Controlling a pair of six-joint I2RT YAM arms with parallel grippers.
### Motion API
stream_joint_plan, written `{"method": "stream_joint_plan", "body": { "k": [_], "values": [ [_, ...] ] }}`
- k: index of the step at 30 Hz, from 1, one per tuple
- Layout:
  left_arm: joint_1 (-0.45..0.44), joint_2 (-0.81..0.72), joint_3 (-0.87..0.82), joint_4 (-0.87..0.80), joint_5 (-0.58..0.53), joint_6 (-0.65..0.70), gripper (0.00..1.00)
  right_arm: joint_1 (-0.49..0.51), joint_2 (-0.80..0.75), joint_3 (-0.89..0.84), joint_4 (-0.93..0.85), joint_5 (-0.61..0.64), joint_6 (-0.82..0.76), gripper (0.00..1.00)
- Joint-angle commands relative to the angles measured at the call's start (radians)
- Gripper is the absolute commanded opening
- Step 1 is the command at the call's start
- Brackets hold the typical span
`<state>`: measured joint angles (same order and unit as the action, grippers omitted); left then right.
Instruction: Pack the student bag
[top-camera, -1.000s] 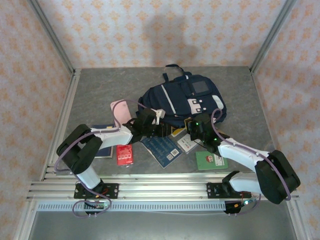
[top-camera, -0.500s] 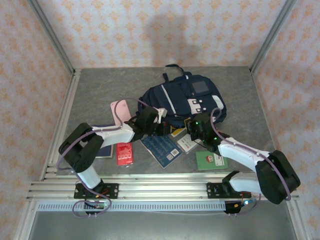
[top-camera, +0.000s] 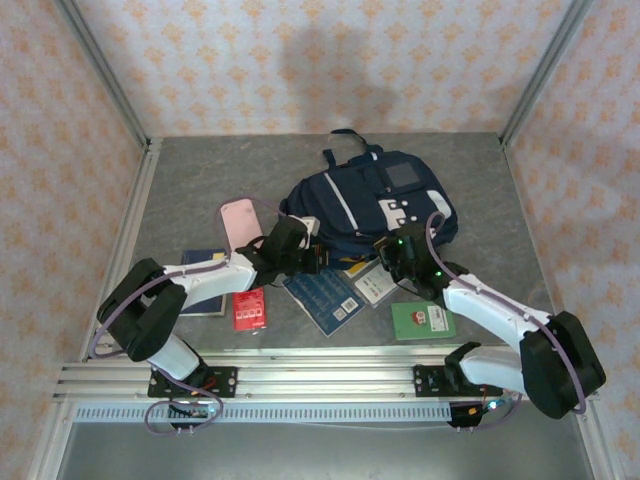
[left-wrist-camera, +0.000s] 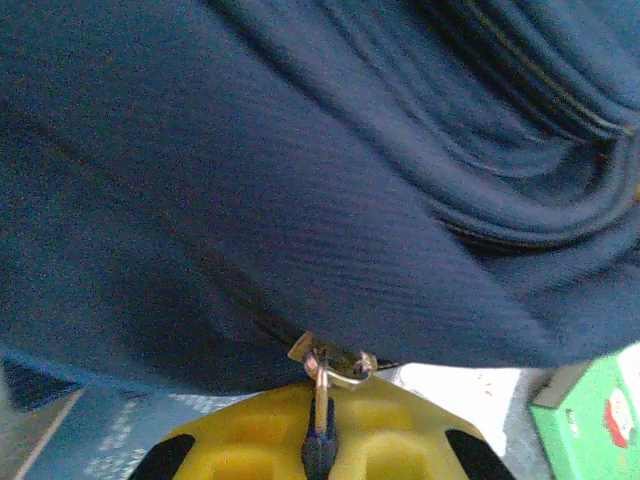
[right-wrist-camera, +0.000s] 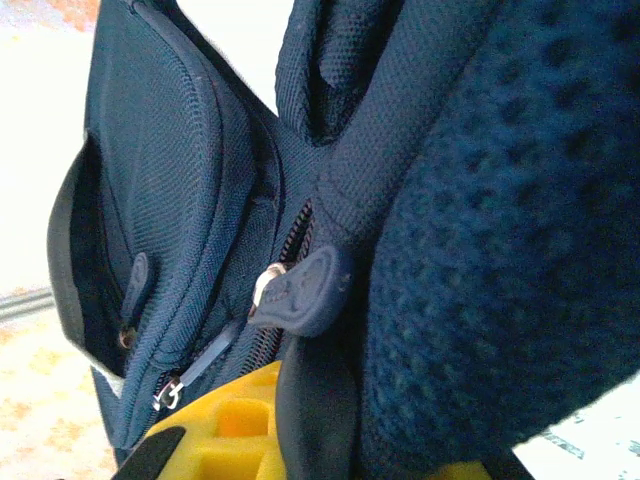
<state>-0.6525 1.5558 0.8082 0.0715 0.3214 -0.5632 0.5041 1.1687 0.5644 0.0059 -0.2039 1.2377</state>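
Tabletop count by kind
One navy-blue fabric backpack (top-camera: 370, 205); two blue books, patterned (top-camera: 322, 297) and plain (top-camera: 207, 302); one pink flat pouch (top-camera: 238, 222); one red packet (top-camera: 248, 308); one green box (top-camera: 421, 320).

You are looking at two arms wearing white shells over black joints: the left arm (top-camera: 205, 272) and the right arm (top-camera: 490, 308). A purple cable (top-camera: 108, 325) is running along each one. Green lights (top-camera: 398, 242) are glowing on the right wrist. Black base plates (top-camera: 190, 380) are anchoring both, and the fingers (left-wrist-camera: 240, 445) are showing moulded yellow with recessed pockets.
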Motion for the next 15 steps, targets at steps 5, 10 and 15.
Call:
{"method": "stream_joint_plan", "body": {
  "k": [5,10,15],
  "values": [
    [0.034,-0.050,0.004,-0.121,-0.191,0.052,0.00,-0.107,0.003,0.092,-0.169,-0.037,-0.273,0.00],
    [0.034,-0.062,0.027,-0.154,-0.225,0.072,0.00,-0.169,0.077,0.183,-0.285,-0.052,-0.465,0.00],
    [0.033,-0.066,0.063,-0.159,-0.169,0.111,0.00,-0.177,0.133,0.267,-0.349,-0.015,-0.649,0.04]
  ]
}}
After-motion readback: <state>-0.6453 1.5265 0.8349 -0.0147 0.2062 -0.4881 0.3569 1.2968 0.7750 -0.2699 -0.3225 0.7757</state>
